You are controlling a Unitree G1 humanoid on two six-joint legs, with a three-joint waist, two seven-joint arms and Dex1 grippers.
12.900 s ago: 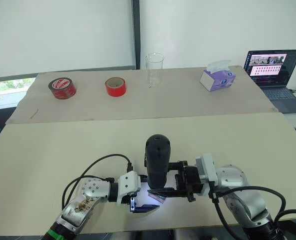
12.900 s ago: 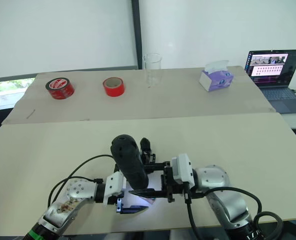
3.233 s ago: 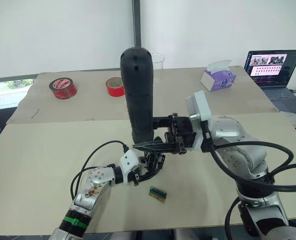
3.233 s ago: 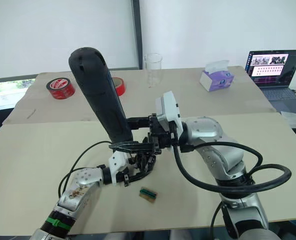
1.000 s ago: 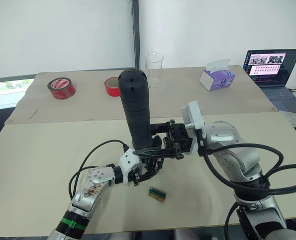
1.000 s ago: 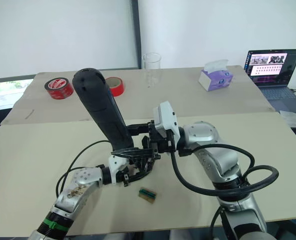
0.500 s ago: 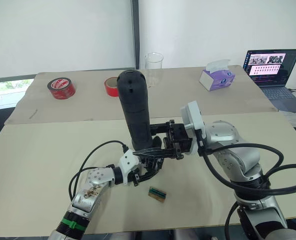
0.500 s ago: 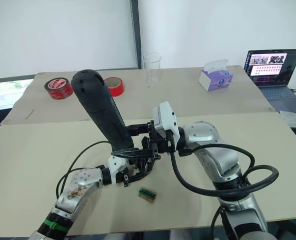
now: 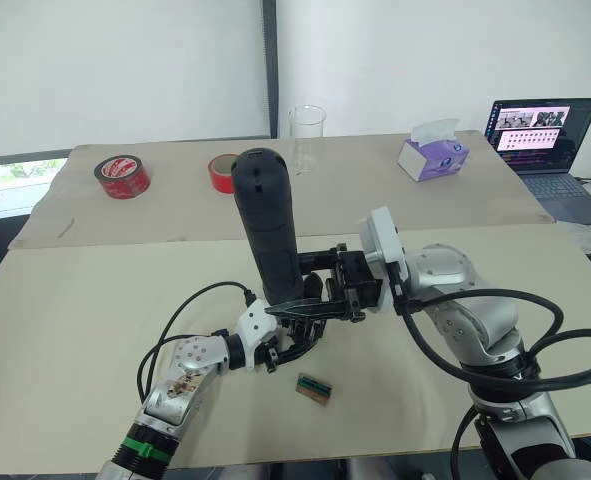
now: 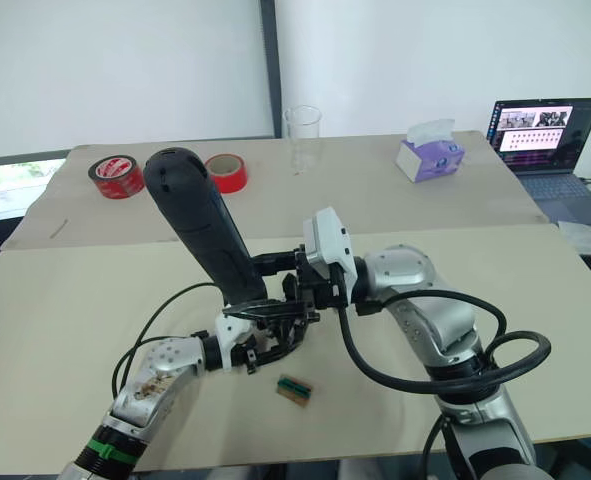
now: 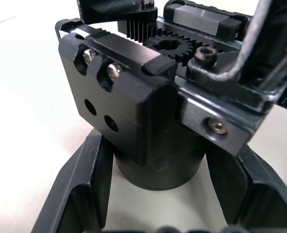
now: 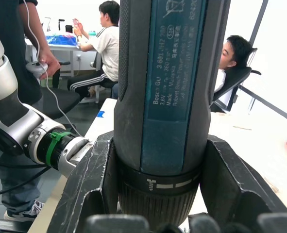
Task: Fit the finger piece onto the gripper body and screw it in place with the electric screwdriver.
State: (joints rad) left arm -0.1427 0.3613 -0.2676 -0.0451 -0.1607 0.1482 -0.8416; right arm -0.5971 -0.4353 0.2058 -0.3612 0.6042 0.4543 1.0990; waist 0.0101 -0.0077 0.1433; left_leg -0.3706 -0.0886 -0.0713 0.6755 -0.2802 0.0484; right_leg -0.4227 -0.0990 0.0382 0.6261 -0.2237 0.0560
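electric screwdriver label, "Bosch GO", "3,6V", "Made in..."

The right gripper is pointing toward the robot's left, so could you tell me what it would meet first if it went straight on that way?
The right gripper already clamps the electric screwdriver. Beyond it, the way looks free over the bare table, though depth is unclear.

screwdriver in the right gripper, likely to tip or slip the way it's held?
Probably top-heavy: the electric screwdriver stands nearly upright, with the right gripper clamped low near its bit end, so most of its length rises above the grip. It looks rigid. The ribbed collar between the fingers likely resists slipping.
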